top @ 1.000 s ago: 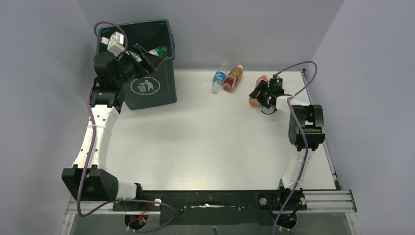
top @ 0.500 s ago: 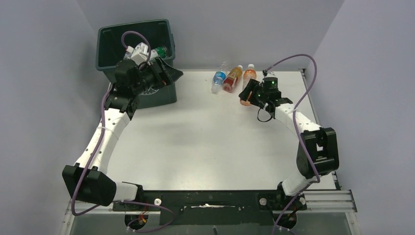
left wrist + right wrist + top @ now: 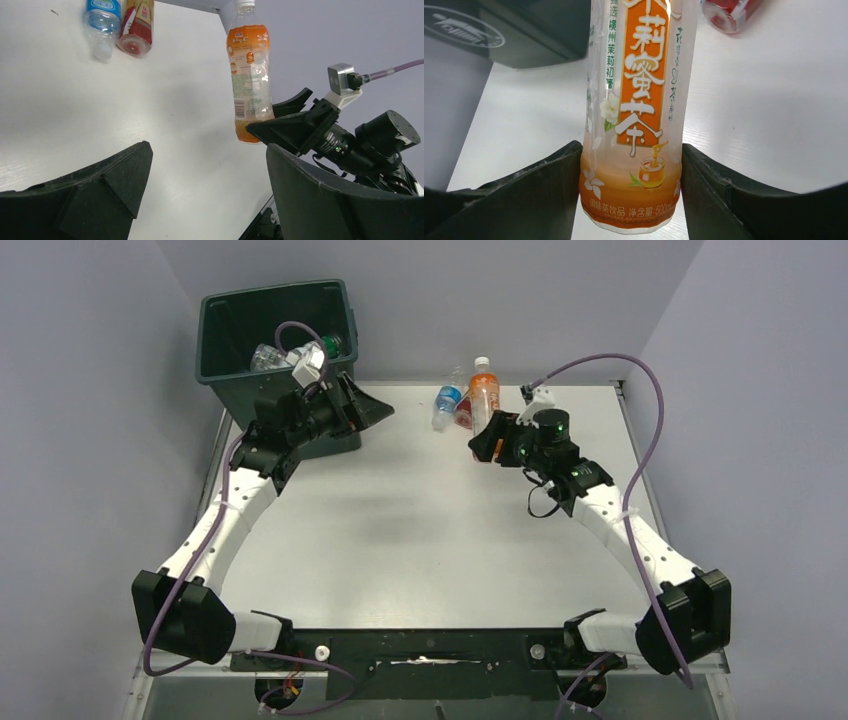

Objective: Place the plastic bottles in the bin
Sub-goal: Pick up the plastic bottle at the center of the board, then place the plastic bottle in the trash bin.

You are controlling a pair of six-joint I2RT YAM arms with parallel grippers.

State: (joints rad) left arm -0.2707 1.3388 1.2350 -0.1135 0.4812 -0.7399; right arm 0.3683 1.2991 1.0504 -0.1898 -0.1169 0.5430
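Right claw (image 3: pixel 629 165) is clamped on a clear plastic bottle with an orange label (image 3: pixel 634 100). The black fingers (image 3: pixel 539 195) press both sides of its lower body, with the base nearest the camera. Orange print shows at the bottom. A white desk (image 3: pixel 764 110) lies behind it. Top left is the wall of a dark green plastic bin (image 3: pixel 524 35) with part of a white symbol. Top right, the end of a red-wrapped bottle (image 3: pixel 729 12) lies on the desk.

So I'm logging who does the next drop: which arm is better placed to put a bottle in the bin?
Right. The right gripper is shut on the orange bottle, held upright; the left gripper, by the bin, is open and empty.
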